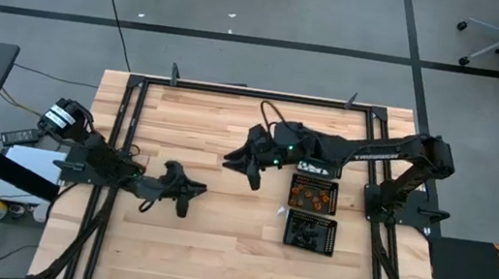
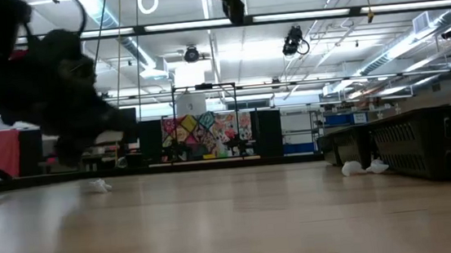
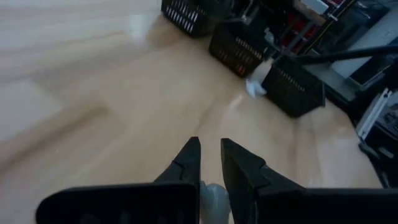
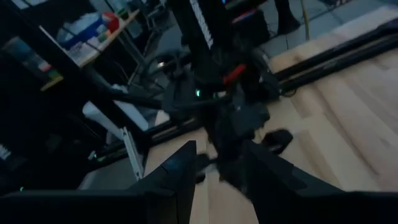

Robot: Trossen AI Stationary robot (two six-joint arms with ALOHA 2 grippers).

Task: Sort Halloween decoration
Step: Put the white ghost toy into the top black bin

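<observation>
My left gripper (image 1: 185,192) hovers over the table's left half, shut on a small white Halloween decoration (image 3: 211,196). My right gripper (image 1: 244,161) hangs high over the table's middle, open, with nothing between its fingers (image 4: 214,168). Three black mesh trays stand at the right: one (image 1: 315,172) under the right arm, one (image 1: 314,198) with orange trinkets, and one (image 1: 311,232) with black ones. A loose white trinket (image 1: 282,211) lies on the wood beside the trays (image 3: 254,88). Another white trinket (image 2: 97,185) lies on the table farther off. My left gripper pinches the white trinket (image 3: 211,198) between its two fingers; only a pale piece of it shows in the narrow gap. The fingers (image 3: 186,162) slant a little downward, pointing toward the trays on the right. The trinket is lifted clear of the wood.
Bare wood lies between my left gripper and the trays (image 3: 292,87). A black frame (image 1: 125,122) runs around the table's edges. The right arm (image 1: 375,152) reaches over the far tray. The room beyond the table holds shelves and bins.
</observation>
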